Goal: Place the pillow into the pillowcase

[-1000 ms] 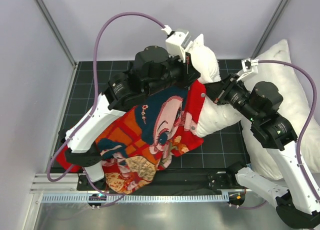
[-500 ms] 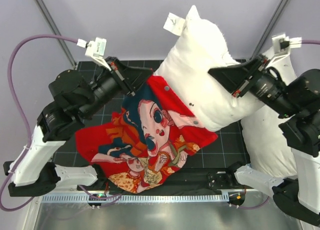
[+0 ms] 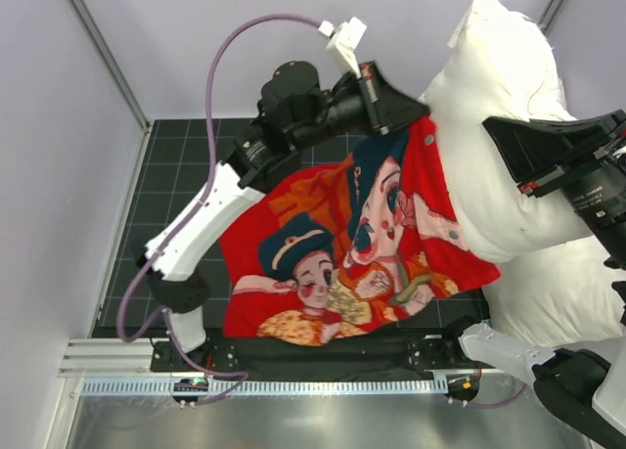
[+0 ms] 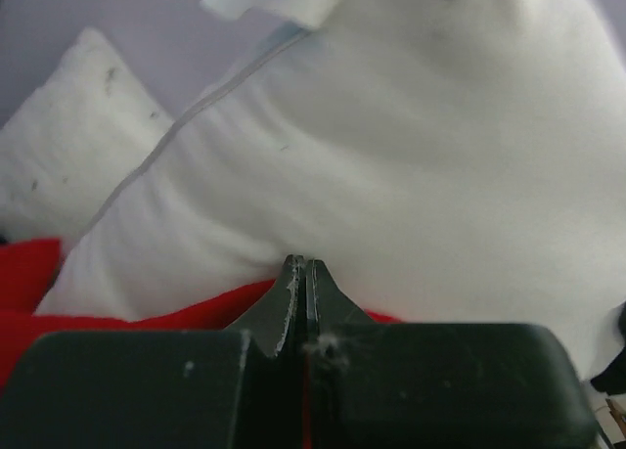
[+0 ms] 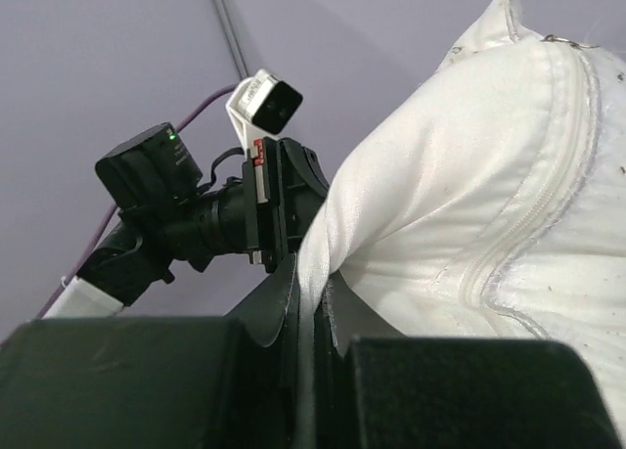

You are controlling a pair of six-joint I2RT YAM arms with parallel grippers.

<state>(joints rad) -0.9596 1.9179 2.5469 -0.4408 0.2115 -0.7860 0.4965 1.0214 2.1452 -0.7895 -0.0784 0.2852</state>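
The red pillowcase (image 3: 333, 263) with the two cartoon children hangs lifted over the mat, its open end around the lower part of the white pillow (image 3: 489, 107). My left gripper (image 3: 416, 116) is shut on the pillowcase's top edge; red cloth shows between the fingers in the left wrist view (image 4: 306, 273), pressed against the pillow (image 4: 411, 156). My right gripper (image 3: 494, 136) is shut on a fold of the pillow (image 5: 450, 204) and holds it raised at the right. The pillow's small tag (image 3: 458, 33) sticks out near its top corner.
A larger white pillow (image 3: 558, 292) lies on the right under my right arm; it also shows in the left wrist view (image 4: 68, 136). The black gridded mat (image 3: 186, 175) covers the table. Grey walls and metal posts enclose the cell.
Both grippers have swung right and up, carrying the pillow and pillowcase toward the right. The pillowcase is still only over the pillow's lower end.
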